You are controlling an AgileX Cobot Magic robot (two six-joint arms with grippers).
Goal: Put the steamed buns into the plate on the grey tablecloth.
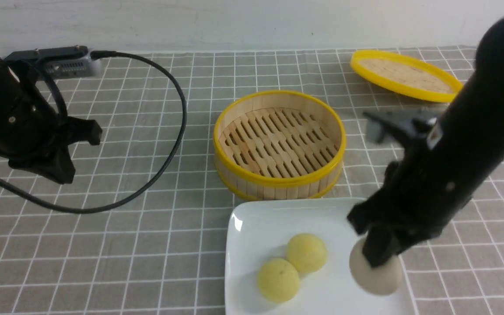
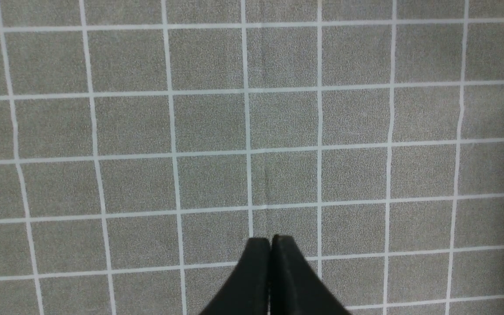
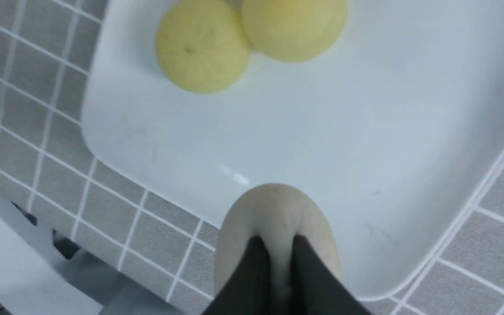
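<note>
off-white steamed bun point(image 3: 274, 210) pinched in right jaws over edge of glossy white square plate point(image 3: 365, 131) for release; left jaws pressed together, empty.

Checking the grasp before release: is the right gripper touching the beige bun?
Touching. The right wrist view shows the right gripper pinching the beige bun, whose surface dents inward between its fingertips.

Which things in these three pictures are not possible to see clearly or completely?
- Front view: the right gripper covers the top of the beige bun; whether the bun rests on the plate is unclear.
- Front view: the frame edge cuts off the plate's near side.
- Right wrist view: the frame edge cuts one yellow bun.
</note>
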